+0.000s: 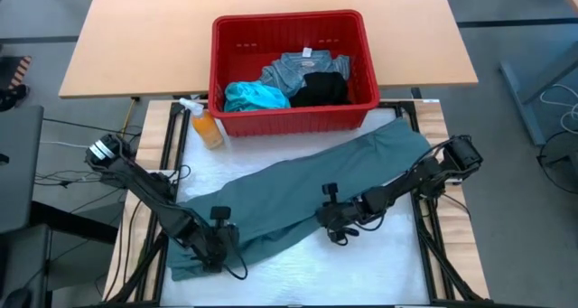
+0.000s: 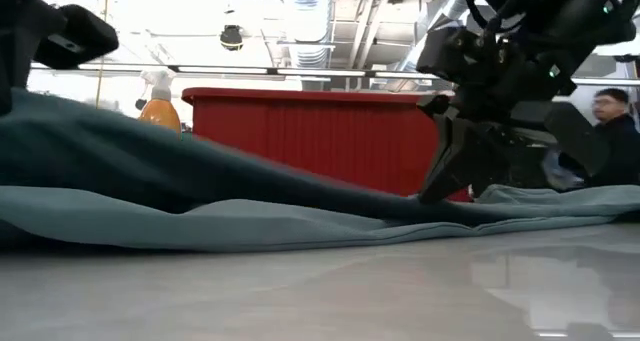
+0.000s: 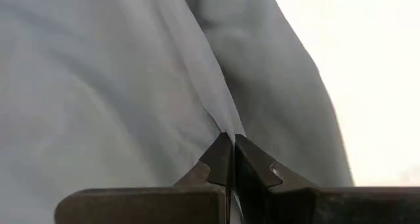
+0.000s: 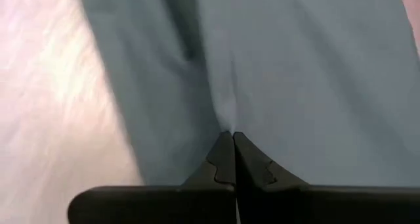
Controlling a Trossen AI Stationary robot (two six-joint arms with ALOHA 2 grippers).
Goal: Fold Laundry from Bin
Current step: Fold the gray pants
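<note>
The job is only getting started. One grey-green garment is lying out of the bin, stretched slantwise across the desk, not yet folded. Three more pieces are waiting inside the bin: a turquoise one, a black one and a mottled blue-grey one.

The left hand is pinching the cloth near its lower end, fingers clenched on a ridge of fabric. The right hand is gripping the same garment at its middle, likewise closed tight. The cloth is looking soft and rumpled, with long creases running along it. An orange spray bottle is standing just beside the bin.
</note>
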